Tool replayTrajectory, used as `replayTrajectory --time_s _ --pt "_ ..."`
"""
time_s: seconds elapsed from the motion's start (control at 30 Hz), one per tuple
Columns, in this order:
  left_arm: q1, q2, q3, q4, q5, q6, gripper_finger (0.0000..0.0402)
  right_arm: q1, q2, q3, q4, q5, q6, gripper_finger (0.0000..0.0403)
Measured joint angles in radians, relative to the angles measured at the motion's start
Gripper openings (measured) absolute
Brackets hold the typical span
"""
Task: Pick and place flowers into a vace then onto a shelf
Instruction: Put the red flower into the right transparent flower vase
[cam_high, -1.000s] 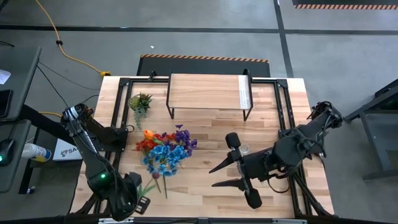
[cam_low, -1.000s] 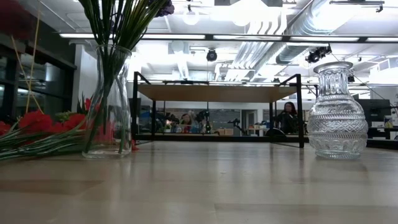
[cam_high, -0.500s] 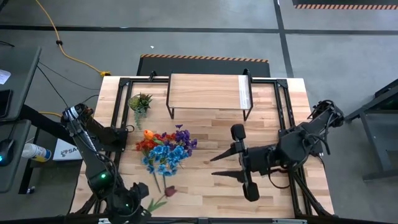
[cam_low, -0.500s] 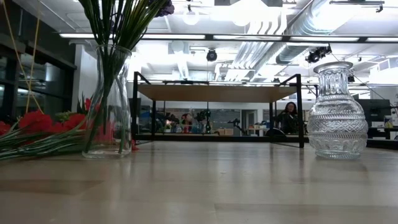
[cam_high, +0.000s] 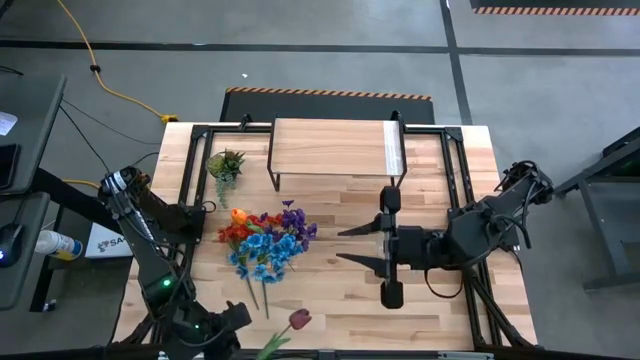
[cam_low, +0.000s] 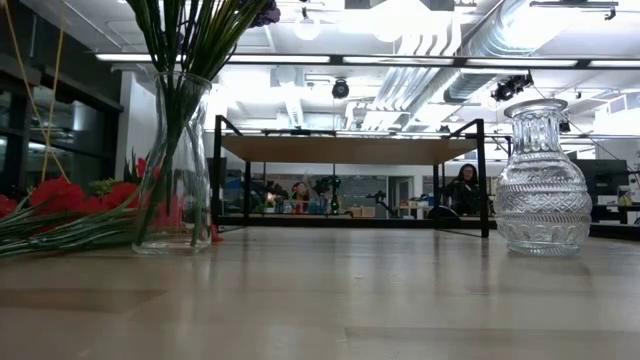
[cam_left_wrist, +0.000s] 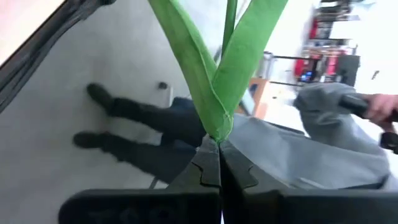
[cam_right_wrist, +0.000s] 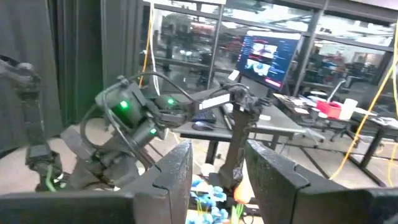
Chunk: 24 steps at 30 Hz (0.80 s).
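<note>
A bunch of flowers (cam_high: 265, 243) with red, blue, purple and orange blooms stands at the table's left middle; in the low view their stems sit in a tall glass vase (cam_low: 173, 160), and red blooms (cam_low: 60, 195) lie beside it. A cut-glass vase (cam_low: 541, 180) stands on the table. The shelf (cam_high: 335, 148) stands at the far edge. My left gripper (cam_high: 238, 318), at the near-left corner, is shut on a dark red flower (cam_high: 300, 320). My right gripper (cam_high: 345, 246) hangs open at mid-table, pointing left with nothing between its fingers. My left gripper pinches the dark red flower's green stem where two long leaves fork off (cam_left_wrist: 214, 132), between the free ends of its two fingers. The leaves and stem run on away from the fingers. The flower is lifted clear of the table, its bloom (cam_high: 300, 320) toward the right.
A small spiky green plant (cam_high: 226, 163) stands at the far left beside the shelf. Black frame rails (cam_high: 455, 170) run along the table's sides. Bare wood lies between the flowers and my right gripper and along the near edge.
My left gripper has risen and turned with the dark red flower. The flower has risen higher above the table, and its bloom has swung toward the right along the near edge. My right gripper has swung its fingers toward the far edge and stayed open.
</note>
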Motion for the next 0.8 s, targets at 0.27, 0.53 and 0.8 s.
replayTrajectory --time_s 0.27,0.53,0.8 --pt "0.044 0.002 0.108 0.032 -0.108 0.278 0.0022 0.000 0.000 0.000 0.000 0.001 0.002 0.0140" --pt "0.108 0.000 0.327 -0.002 -0.176 0.674 0.0022 0.000 0.000 0.000 0.000 0.001 0.005 0.0140" --pt "0.110 0.000 0.448 -0.152 -0.370 0.882 0.0022 0.001 -0.025 0.000 0.000 -0.005 0.004 0.0140"
